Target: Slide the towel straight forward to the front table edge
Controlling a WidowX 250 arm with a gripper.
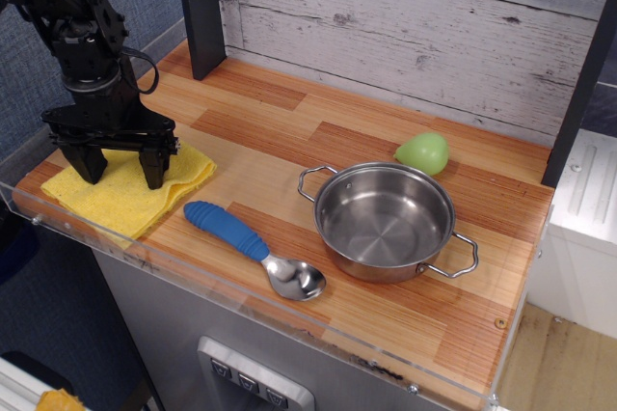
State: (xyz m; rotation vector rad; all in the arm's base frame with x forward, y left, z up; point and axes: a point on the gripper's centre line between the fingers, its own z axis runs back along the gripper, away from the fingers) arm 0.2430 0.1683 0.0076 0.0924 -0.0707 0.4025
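Arm (72,15): matte black, chunky jointed segments, ribbed wrist. Black cable (145,68) looping at 3 o'clock of wrist. Gripper (120,168): black, flat crossbar, two thick blunt fingers (154,167).

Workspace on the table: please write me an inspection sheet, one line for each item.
Surface: striped wood tabletop, clear strip along front table edge.
Job's things: yellow towel lies at that edge, near the left corner.
Clutter: steel pot, empty; blue-handled spoon; green object behind the pot.
Grippers: gripper open, fingers down on the towel.
Cables: black cable on the arm.
Surroundings: white-plank wall, dark post.
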